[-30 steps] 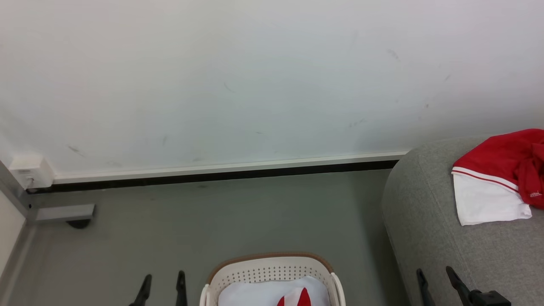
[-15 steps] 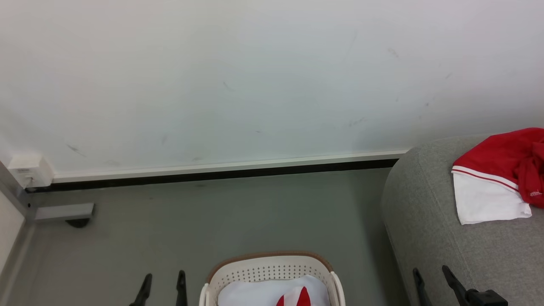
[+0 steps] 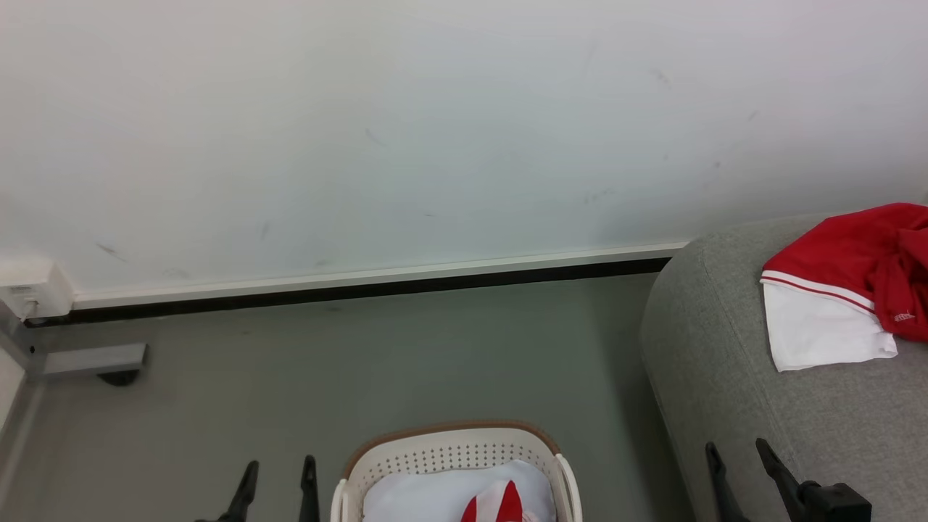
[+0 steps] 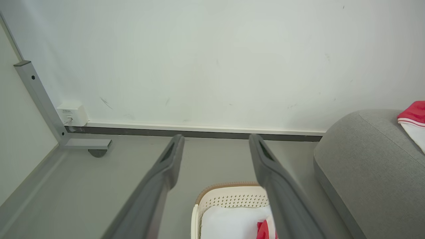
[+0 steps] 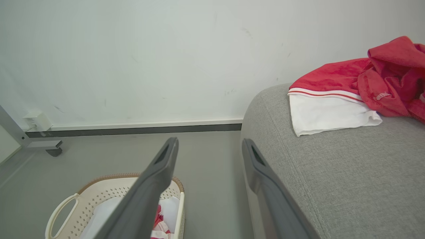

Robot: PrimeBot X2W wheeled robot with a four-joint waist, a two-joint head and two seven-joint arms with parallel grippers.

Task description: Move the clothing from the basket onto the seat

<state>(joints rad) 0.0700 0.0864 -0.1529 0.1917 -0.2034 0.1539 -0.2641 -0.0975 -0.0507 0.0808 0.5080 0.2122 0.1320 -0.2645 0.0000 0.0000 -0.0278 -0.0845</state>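
The white perforated basket (image 3: 449,444) with its brown rim stands on the floor at the bottom centre. Inside it a red and white piece of clothing (image 3: 500,506) lies on a plain pale sheet (image 3: 428,496). The grey seat (image 3: 718,362) is at the right, and more red and white clothing (image 3: 841,290) lies on top of it. My left gripper (image 3: 279,478) is open and empty, just left of the basket (image 4: 229,199). My right gripper (image 3: 739,464) is open and empty in front of the seat's rounded end (image 5: 332,182), right of the basket (image 5: 99,192).
A white wall with a dark baseboard (image 3: 362,290) closes the far side. A grey metal frame foot on a caster (image 3: 94,359) and a white wall box (image 3: 29,290) sit at the far left. Bare grey floor (image 3: 362,377) lies between the basket and the wall.
The whole head picture has shifted a little, so the camera moved. Both grippers stay open and the clothing lies where it was.
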